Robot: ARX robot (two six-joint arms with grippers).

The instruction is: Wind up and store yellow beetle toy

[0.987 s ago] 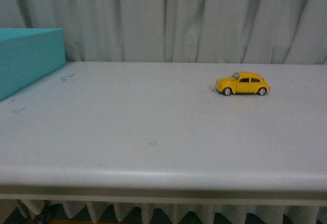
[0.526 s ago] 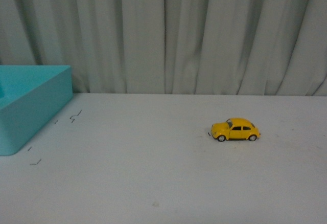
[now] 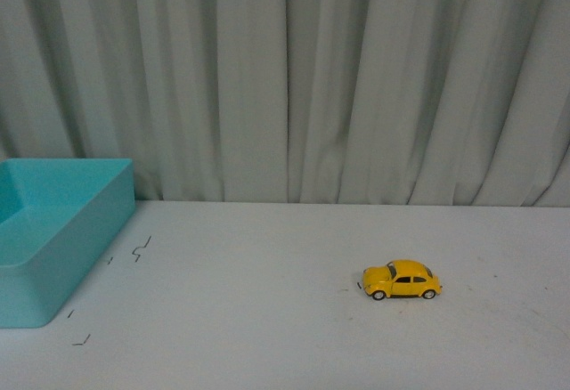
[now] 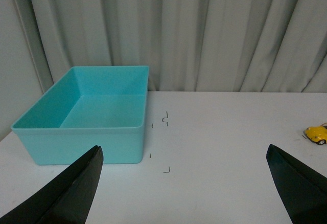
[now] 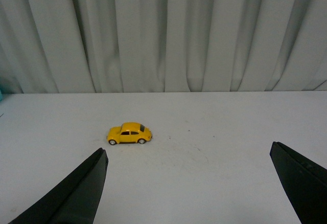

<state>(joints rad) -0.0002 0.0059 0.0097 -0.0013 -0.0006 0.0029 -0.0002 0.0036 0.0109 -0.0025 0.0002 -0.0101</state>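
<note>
The yellow beetle toy (image 3: 402, 280) stands on its wheels on the white table (image 3: 267, 319), right of centre, nose to the left. It also shows in the right wrist view as the yellow beetle toy (image 5: 130, 133), some way beyond my right gripper (image 5: 186, 183), which is open with nothing between its black fingers (image 5: 76, 193). At the edge of the left wrist view the toy (image 4: 317, 134) is partly cut off. My left gripper (image 4: 184, 188) is open and empty above bare table. Neither arm shows in the front view.
A teal open bin (image 3: 49, 234) sits at the table's left, empty inside in the left wrist view, teal bin (image 4: 89, 116). Small dark marks (image 3: 141, 249) dot the table beside it. A pale pleated curtain (image 3: 312, 78) hangs behind the table.
The front view has shifted: the table's front edge has dropped out of sight, the toy sits lower in the picture, and more curtain and the bin's inside show.
</note>
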